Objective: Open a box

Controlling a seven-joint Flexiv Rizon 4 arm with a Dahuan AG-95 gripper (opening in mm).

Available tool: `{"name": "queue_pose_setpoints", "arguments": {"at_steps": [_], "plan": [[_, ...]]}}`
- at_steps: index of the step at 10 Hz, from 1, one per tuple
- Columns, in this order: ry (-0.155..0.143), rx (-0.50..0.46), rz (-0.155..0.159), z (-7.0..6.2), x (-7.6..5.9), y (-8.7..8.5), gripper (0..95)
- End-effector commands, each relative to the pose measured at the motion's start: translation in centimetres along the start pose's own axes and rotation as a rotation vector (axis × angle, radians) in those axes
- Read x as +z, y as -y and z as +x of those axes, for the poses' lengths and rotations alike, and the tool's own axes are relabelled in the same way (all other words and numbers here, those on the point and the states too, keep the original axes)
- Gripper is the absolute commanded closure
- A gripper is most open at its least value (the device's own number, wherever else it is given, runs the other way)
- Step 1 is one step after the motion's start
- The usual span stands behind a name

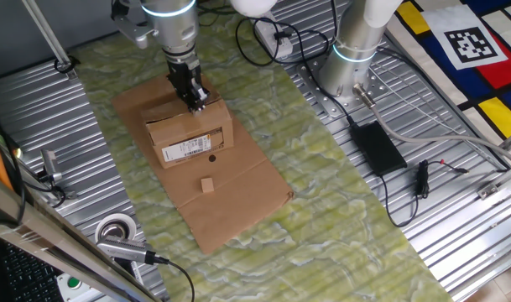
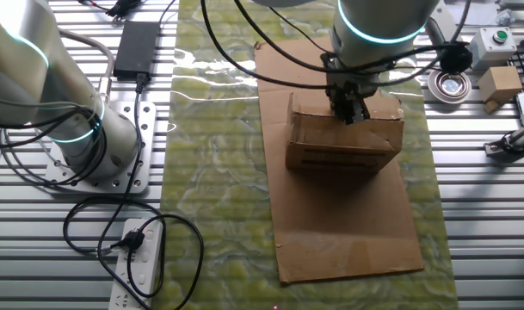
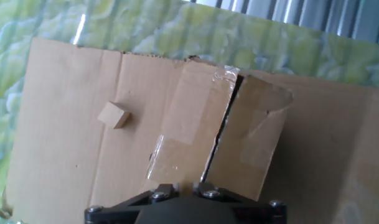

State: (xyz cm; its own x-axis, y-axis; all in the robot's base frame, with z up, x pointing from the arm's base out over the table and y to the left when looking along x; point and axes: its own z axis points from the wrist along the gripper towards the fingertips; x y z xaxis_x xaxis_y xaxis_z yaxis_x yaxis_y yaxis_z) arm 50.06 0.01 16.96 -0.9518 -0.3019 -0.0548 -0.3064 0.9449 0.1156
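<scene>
The box [image 1: 188, 138] is a small brown carton with a white barcode label on its side. It stands on a flat cardboard sheet [image 1: 238, 201]. My gripper [image 1: 196, 104] points down at the seam of the box top, with its fingers close together and touching the flaps. In the other fixed view the gripper [image 2: 349, 116] is at the top of the box [image 2: 343, 142]. In the hand view the taped flaps [image 3: 220, 137] are split by a dark open seam that runs towards my gripper [image 3: 184, 186]. The fingertips are hidden.
A small cardboard block [image 1: 207, 185] lies on the sheet in front of the box. A tape roll [image 1: 114, 229] lies at the table's near left. A black power adaptor [image 1: 377, 147] with cables and a second arm's base [image 1: 351, 59] are on the right.
</scene>
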Motion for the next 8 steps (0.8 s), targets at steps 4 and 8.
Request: {"name": "queue_pose_setpoints", "arguments": {"at_steps": [4, 8], "plan": [[-0.050, -0.114, 0.104, 0.63, -0.30, 0.71, 95.0], [-0.040, -0.128, 0.095, 0.64, 0.05, 0.85, 95.0]]}}
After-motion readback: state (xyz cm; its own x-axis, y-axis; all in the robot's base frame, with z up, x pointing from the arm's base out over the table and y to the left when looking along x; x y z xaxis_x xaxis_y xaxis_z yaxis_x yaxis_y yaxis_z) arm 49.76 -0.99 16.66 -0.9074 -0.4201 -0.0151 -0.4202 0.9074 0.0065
